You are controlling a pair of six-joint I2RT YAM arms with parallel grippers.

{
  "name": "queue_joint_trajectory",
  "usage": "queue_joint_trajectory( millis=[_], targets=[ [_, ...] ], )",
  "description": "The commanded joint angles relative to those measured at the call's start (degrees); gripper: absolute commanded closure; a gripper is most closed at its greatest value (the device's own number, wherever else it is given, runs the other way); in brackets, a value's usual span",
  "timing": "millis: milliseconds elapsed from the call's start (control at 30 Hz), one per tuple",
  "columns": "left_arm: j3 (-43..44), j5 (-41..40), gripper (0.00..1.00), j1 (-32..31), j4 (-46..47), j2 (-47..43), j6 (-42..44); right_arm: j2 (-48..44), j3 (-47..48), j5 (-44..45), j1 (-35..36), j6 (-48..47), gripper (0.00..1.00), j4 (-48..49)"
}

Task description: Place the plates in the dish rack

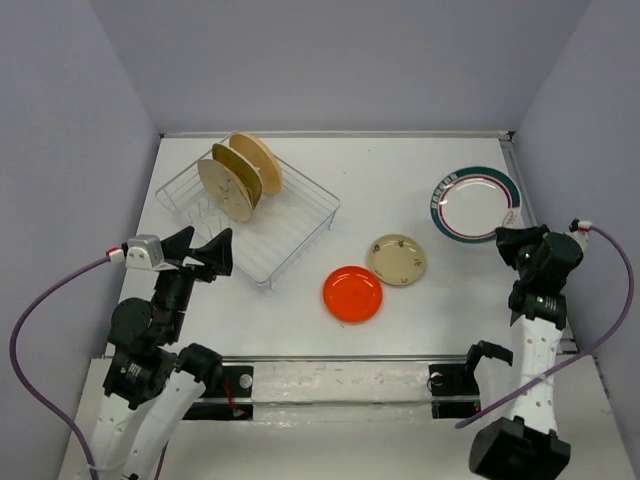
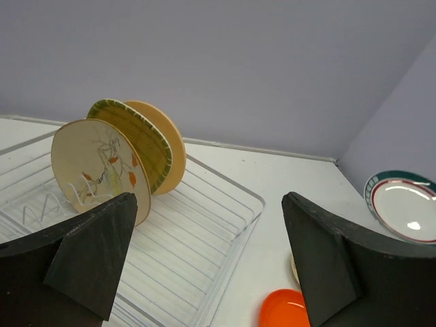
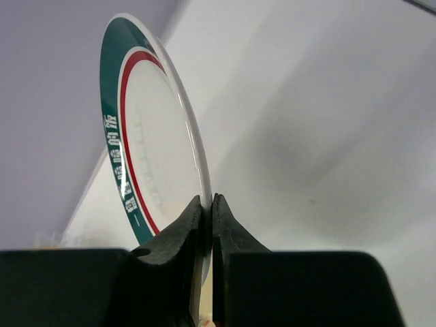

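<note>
The counter [image 1: 450, 310] is being lit brightly and evenly from above; faint, soft shadows are being cast there.

The white table [image 1: 400, 170] bears the dish rack [image 1: 290, 228] at left; the red-orange plate [image 1: 352, 294] and beige plate [image 1: 397, 259] lie flat mid-table.

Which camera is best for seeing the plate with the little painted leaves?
The left wrist view: the painted plate faces it, standing in the dish rack, its marks clear. The top view shows it small and slanted, marks unreadable. The right wrist view does not show it.
</note>
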Motion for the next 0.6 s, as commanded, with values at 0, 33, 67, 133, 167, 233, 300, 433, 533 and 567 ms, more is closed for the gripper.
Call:
queue_joint_trajectory(
  millis=[0,33,67,133,167,233,300,433,533,567],
  targets=[
    [1.59,-2.69,0.01,1.22,1.73,1.17,0.97,4.35,17.54,2.72,15.53,-1.44,0.93,7.35],
    [1.68,-4.18,0.01,1.83,1.55,1.17,0.80,5.86,20.30,4.12,19.57,-2.14,0.93,8.05],
    [1.68,-4.89,0.01,2.18,1.37,1.17,0.79,7.52,23.28,7.70,28.05,-4.15,0.93,8.14],
    [1.77,-6.73,0.01,3.06,1.02,1.00,0.62,13.41,32.16,12.37,37.40,-8.44,0.93,8.06],
    [1.77,-7.44,0.01,3.33,0.85,1.00,0.53,15.60,35.06,18.14,42.23,-10.30,0.93,8.06],
    [1.86,-9.29,0.01,3.94,0.76,0.65,0.27,23.51,41.39,23.97,56.48,-14.25,0.93,7.71],
    [1.77,-11.47,0.01,4.82,0.84,-0.05,0.00,29.40,51.05,31.33,64.57,-20.04,0.93,6.74],
    [1.77,-15.08,0.01,5.88,0.58,-1.55,-0.87,47.56,66.00,37.44,78.99,-26.75,0.93,5.08],
    [2.03,-18.16,0.01,6.14,0.84,-2.25,-1.05,55.77,76.46,38.32,82.44,-27.45,0.93,3.76],
    [2.21,-19.04,0.01,6.23,0.84,-2.60,-1.22,61.19,79.10,40.67,84.36,-28.24,0.93,3.14]
  ],
)
